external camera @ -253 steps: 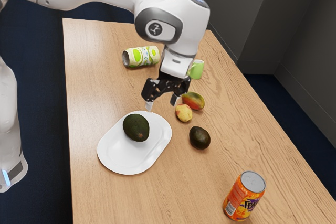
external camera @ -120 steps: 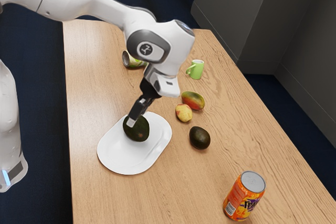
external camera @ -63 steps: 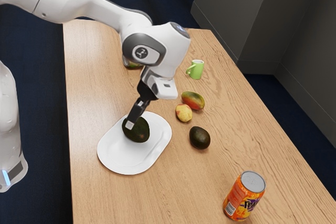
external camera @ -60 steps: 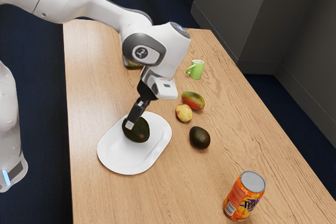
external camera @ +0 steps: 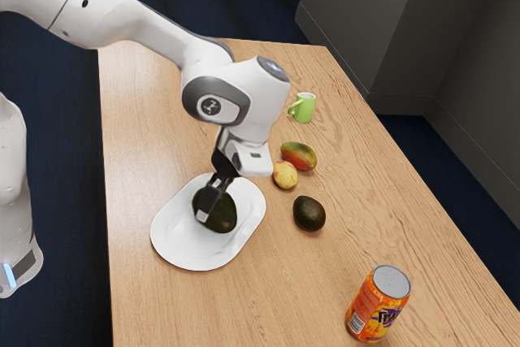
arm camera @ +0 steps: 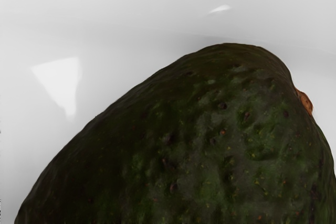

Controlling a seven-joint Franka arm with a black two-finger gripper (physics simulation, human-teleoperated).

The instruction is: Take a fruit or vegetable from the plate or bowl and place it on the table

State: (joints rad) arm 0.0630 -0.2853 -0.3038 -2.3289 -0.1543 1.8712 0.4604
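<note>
A green mug (external camera: 305, 108) and orange can (external camera: 377, 305) stand upright; mango (external camera: 299, 155), yellow fruit (external camera: 284, 175) and small avocado (external camera: 309, 214) lie between.

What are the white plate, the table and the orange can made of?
The plate: maybe glazed ceramic, or plastic; it's smooth, with bright glints.
The table: probably wood with a satin finish, since grain lines show.
The orange can: likely thin metal, glossy and printed, with a silvery top.
</note>
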